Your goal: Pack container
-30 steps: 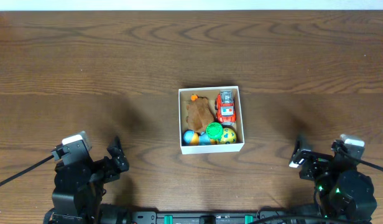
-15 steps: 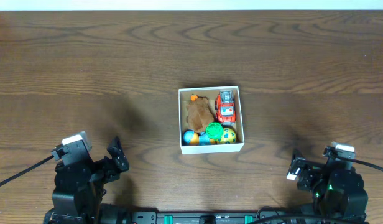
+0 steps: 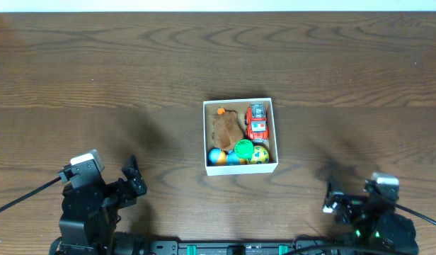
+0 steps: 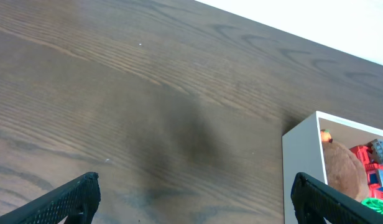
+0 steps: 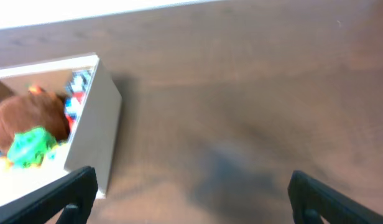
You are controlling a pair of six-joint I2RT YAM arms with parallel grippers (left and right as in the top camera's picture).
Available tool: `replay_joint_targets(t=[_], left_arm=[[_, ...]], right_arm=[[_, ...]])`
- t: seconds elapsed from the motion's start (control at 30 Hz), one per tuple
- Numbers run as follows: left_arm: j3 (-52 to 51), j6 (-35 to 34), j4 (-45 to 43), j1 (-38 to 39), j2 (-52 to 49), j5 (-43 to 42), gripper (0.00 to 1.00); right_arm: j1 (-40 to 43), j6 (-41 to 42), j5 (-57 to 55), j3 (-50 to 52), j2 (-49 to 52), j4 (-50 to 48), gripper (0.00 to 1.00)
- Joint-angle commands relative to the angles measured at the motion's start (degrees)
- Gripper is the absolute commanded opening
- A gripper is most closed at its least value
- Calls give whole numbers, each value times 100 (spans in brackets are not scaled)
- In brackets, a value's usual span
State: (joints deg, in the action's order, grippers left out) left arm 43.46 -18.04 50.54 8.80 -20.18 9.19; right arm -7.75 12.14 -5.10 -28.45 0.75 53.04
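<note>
While both arms sit at the near edge of the wooden table [image 3: 119,78], the container [image 3: 243,168], a small square white box with low walls and a tan inside, lies at the table's middle, holding a brown plush [image 3: 227,127], a red toy truck [image 3: 257,121] and a green ball [image 3: 243,148]. The left gripper [image 4: 194,202] has its fingers spread wide and empty, the box apart, ahead to their right. The right gripper [image 5: 191,196] is likewise spread and empty, the box ahead to its left.
</note>
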Motion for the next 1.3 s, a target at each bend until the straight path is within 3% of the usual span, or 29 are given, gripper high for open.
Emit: replay_joint_targets(t=[0.0,0.23,0.4,0.53,1.27], left_arm=[[-33,-28,-4,17,9,-15,98],[-33,-28,-4,17,9,-15,98],[-33,-28,-4,17,9,-15,98],[-33,-28,-4,17,9,-15,98],[-33,-28,-4,17,9,-15,98]], right_arm=[[61,-697,369,490,-37,-820,99],[101,-1158,361,2039,-44,-4197,99],[199,-1349,345,2817,-46,-5574,99],[221,-1578,457,2813,-48,-4852,99],[216,-1523,599,2813,-37,-4889,99]])
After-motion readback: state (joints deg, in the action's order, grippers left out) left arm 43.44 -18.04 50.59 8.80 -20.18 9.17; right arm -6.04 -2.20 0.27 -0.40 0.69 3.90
